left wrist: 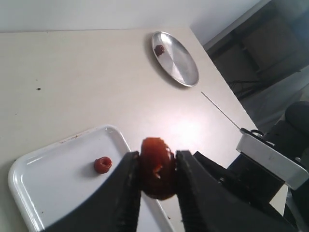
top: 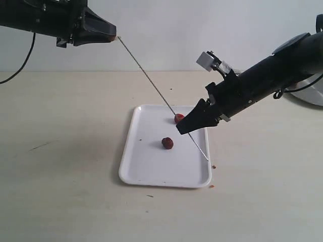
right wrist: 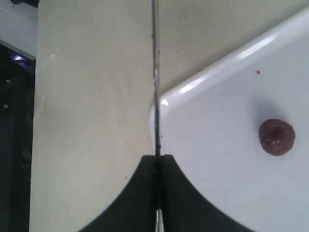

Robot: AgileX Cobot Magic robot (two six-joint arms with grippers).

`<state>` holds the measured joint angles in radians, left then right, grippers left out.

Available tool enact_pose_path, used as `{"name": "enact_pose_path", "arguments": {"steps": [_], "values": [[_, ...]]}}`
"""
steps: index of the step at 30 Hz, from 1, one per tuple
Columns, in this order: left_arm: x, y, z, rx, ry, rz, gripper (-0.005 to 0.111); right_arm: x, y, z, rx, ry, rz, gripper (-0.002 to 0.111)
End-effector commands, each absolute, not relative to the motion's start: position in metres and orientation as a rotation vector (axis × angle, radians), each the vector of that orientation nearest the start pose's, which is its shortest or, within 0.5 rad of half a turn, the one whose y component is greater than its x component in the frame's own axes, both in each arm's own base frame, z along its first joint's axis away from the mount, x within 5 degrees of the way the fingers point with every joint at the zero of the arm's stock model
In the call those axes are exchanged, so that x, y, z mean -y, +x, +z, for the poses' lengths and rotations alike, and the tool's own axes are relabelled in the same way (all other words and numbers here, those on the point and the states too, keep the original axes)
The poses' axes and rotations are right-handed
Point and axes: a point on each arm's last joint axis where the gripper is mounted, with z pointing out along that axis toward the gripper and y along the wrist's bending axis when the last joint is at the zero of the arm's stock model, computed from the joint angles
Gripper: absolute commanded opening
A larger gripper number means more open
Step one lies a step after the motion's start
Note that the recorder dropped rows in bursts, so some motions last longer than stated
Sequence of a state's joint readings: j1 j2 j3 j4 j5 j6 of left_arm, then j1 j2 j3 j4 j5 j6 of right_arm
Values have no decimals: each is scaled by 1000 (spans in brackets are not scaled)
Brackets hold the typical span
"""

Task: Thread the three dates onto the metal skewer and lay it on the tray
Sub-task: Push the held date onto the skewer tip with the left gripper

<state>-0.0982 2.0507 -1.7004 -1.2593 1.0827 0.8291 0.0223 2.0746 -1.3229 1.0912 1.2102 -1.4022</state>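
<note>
My left gripper (top: 113, 36) is raised at the upper left, shut on one dark red date (left wrist: 157, 167) held between its fingers. The thin metal skewer (top: 151, 80) slants down from that date to the tray's right edge. Its upper tip meets the left fingertips; I cannot tell whether it has pierced the fruit. My right gripper (top: 183, 129) is shut on the skewer (right wrist: 155, 72) low on its length, above the white tray (top: 146, 171). Two more dates lie on the tray, one (top: 167, 143) in the middle and one (top: 178, 118) partly behind the right fingers.
A round shiny steel plate (left wrist: 179, 62) with a lone date (left wrist: 159, 49) sits off to the right, its edge (top: 314, 93) partly behind my right arm. Small crumbs lie by the tray's near right corner (top: 212, 185).
</note>
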Motion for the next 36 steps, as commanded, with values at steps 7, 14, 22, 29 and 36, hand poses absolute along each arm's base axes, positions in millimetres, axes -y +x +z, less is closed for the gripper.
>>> {"name": "enact_pose_path", "arguments": {"steps": [7,14,22,29,36], "values": [[122,436,284,-2161,443,-1284,27,-85,379,170,-2249,-1006,1225,0],[136,432,283,-2165,480,-1283,27,-85,379,170,-2248,-1004,1226,0],[138,428,282,-2183,532,-1303,27,-85,379,170,-2243,-1000,1229,0],[148,421,279,-2218,615,-1294,27,-86,381,172,-2215,-983,1239,0],[171,412,278,-2219,687,-1315,27,-87,382,173,-2210,-966,1237,0]]}}
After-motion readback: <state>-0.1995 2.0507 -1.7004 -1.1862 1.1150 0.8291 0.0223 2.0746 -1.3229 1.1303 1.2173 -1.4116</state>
